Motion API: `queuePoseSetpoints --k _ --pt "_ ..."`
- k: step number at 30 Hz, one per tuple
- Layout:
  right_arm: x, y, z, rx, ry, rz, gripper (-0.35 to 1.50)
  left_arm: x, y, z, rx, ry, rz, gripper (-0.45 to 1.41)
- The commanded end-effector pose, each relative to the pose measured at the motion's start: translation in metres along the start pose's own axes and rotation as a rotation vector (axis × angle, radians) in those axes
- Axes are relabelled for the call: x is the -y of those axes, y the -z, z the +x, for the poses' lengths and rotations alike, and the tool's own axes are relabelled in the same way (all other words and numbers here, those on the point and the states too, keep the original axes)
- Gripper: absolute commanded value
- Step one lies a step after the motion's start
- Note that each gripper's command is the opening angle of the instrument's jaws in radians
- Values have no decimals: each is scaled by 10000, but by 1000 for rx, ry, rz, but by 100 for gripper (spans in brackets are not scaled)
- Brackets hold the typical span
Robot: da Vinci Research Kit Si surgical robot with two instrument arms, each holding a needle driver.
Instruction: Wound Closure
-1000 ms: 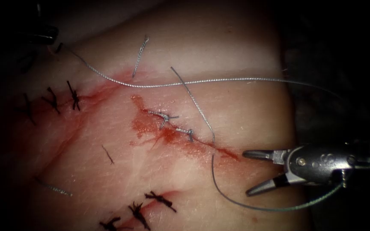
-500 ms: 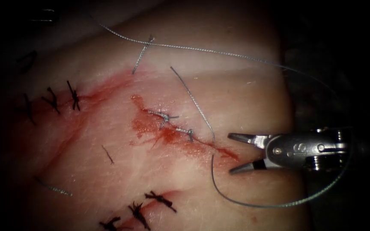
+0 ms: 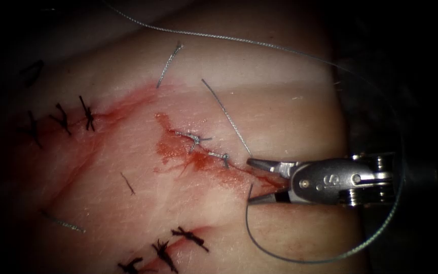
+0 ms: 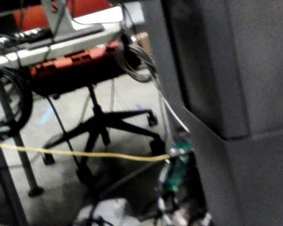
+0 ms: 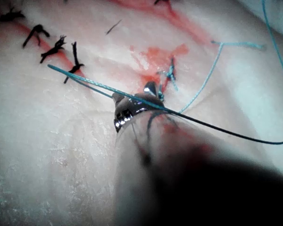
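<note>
Now the right pincer straddles the right end of the cut in the tissue, jaws spread wide and holding nothing, seemingly to take the thread emerging between its tips; I cannot make out the needle, and the marking on its body is unreadable.

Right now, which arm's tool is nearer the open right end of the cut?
Right. The right tool has open jaws straddling the cut at its right end, holding nothing. The left tool's position can't be judged.
</note>
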Motion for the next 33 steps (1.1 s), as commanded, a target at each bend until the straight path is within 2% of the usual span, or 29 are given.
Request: queuePoseSetpoints --k 1,4,6,8,10,12,13,14,16,17,33 --pt "4 -11 0 -1 2 3 74 0 -6 -5 -1 1 -2 -45" --pt "7 -16 -1 -7 6 31 54 0 -7 -5 -2 1 -7 -45" --pt "6 -17 0 -7 5 34 22 -1 -7 -5 -2 1 -7 -45" --pt "6 -16 0 -9 5 38 24 -1 -7 -5 -2 1 -12 -45" --pt "4 -10 0 -8 2 41 36 -1 -7 -5 -2 0 -12 -45" --pt "4 -8 0 5 15 46 36 -2 -7 -5 -3 0 -14 -45" --pt "4 -9 -1 16 22 49 31 -2 -8 -6 -3 0 -14 -45" --pt "4 -11 -1 28 29 51 14 -2 -8 -7 -3 -2 -15 -45" --pt "4 -15 0 30 29 49 14 -3 -9 -7 -4 -2 -17 -45" --pt "4 -16 0 29 29 52 -35 -3 -10 -8 -4 -3 -20 -45" --pt "7 -8 7 26 -20 64 -35 -3 -8 -5 -4 0 -22 -45"
